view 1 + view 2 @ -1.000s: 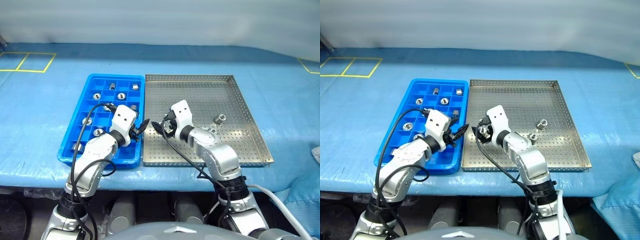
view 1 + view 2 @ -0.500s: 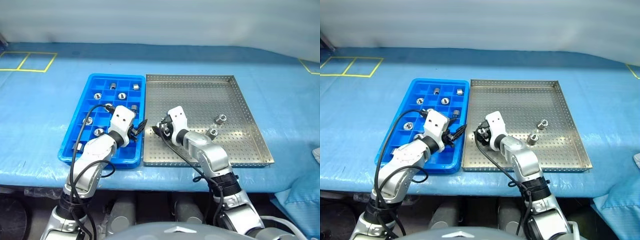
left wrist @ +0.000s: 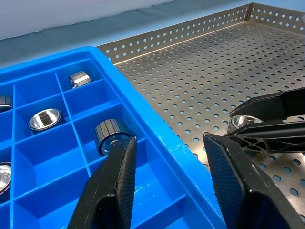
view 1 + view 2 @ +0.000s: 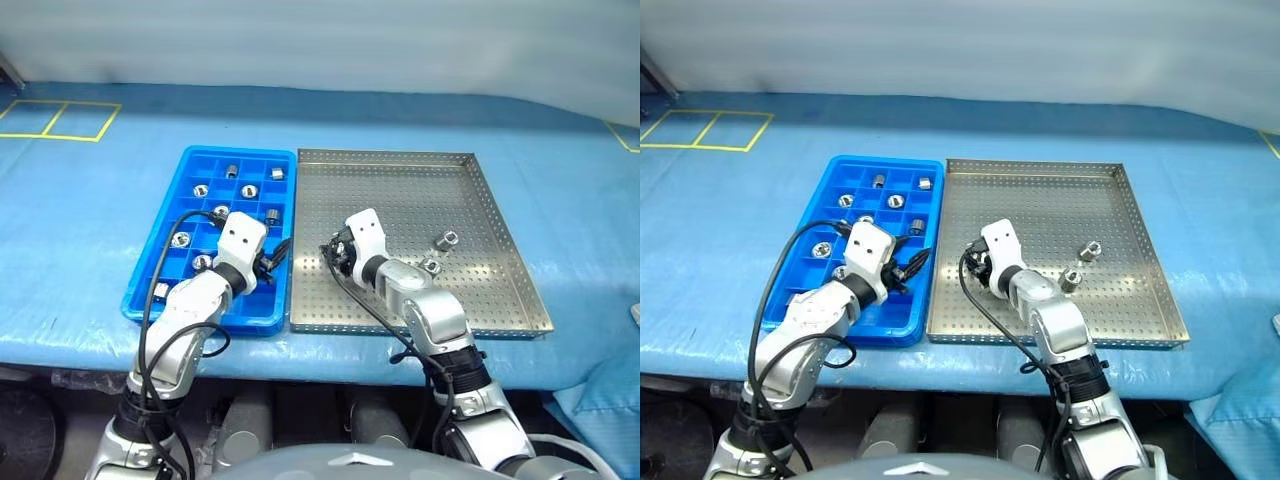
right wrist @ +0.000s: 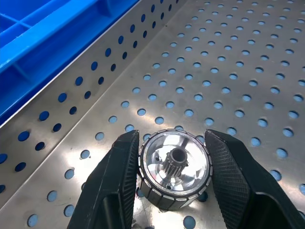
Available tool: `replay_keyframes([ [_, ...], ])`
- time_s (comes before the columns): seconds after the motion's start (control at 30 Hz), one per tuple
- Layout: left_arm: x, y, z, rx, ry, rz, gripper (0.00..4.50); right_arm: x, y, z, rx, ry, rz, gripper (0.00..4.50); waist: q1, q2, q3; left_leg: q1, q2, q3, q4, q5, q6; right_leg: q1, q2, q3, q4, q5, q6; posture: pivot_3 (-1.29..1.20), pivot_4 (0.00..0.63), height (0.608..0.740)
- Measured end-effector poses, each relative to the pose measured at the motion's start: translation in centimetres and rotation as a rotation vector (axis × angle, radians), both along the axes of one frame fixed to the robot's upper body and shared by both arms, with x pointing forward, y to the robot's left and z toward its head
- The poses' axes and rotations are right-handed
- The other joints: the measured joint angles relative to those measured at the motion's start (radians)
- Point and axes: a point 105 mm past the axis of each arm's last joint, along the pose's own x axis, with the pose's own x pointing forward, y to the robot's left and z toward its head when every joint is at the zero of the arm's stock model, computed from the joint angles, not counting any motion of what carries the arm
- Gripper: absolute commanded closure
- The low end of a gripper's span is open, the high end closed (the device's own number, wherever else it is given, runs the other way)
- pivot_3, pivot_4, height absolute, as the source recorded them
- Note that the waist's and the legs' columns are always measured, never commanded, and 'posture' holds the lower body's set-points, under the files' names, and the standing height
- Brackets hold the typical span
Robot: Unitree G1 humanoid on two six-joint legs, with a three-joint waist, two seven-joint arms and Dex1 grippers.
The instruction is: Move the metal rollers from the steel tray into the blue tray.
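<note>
My right gripper (image 4: 336, 256) is shut on a metal roller (image 5: 174, 170), a shiny ring with a small toothed hub, which rests on the steel tray (image 4: 400, 190) near its left wall. My left gripper (image 4: 279, 254) hangs open and holds nothing, just above the right rim of the blue tray (image 4: 240, 151). The two grippers point toward each other. Several rollers lie in the blue tray's compartments, one (image 3: 110, 136) close to my left fingers. Two more rollers (image 4: 449, 239) (image 4: 430, 266) stand at the right of the steel tray.
Both trays sit side by side on a table under a blue cloth (image 4: 90, 210). Yellow tape marks (image 4: 60, 120) lie at the far left. The steel tray's low perforated wall (image 5: 71, 95) runs beside the blue tray.
My right gripper's fingers have closed on the roller at the steel tray's left side. My left gripper has stayed where it was.
</note>
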Motion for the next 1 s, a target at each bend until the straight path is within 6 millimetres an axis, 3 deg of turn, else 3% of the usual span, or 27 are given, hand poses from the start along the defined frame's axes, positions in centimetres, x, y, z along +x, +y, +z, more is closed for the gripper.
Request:
replay_keyframes([
  [0.07,0.0,0.0,0.0,-0.001,-0.003,0.0,2.09,0.1,-0.4,0.0,-0.001,0.008,-0.012,2.8,0.001,0.0,0.0,0.0,0.0,0.0,0.0,0.0,0.0,0.0,0.0,0.0,0.0,0.0,0.0,0.22,0.15,0.74],
  [0.47,-0.4,0.3,0.4,-0.005,-0.018,0.005,2.09,0.4,-0.6,0.3,-0.007,0.013,-0.024,2.8,0.002,0.0,0.0,0.0,0.0,0.0,0.0,0.0,0.0,0.0,0.0,0.0,0.0,0.0,0.0,0.25,0.15,0.74],
  [0.6,-1.1,0.5,0.8,-0.008,-0.033,0.006,2.09,1.2,-0.6,1.9,0.006,-0.032,-0.022,2.8,0.006,0.001,0.001,0.0,0.0,0.0,-0.001,0.0,0.0,-0.001,0.0,0.0,0.0,0.0,0.0,0.29,0.15,0.74],
  [0.8,-2.4,1.6,1.2,-0.006,-0.045,0.057,2.09,1.8,1.9,6.4,0.041,-0.154,0.105,2.8,0.023,0.001,0.001,0.0,0.001,-0.001,-0.002,0.0,0.0,-0.001,0.0,-0.002,0.0,-0.001,-0.002,0.37,0.15,0.74],
  [1.0,-3.6,3.1,0.3,0.005,-0.011,0.141,2.09,1.5,5.8,7.5,0.057,-0.195,0.264,2.8,0.055,0.001,0.001,0.0,0.001,-0.003,-0.005,0.0,0.0,-0.001,0.0,-0.004,0.0,-0.002,-0.004,0.42,0.15,0.74],
])
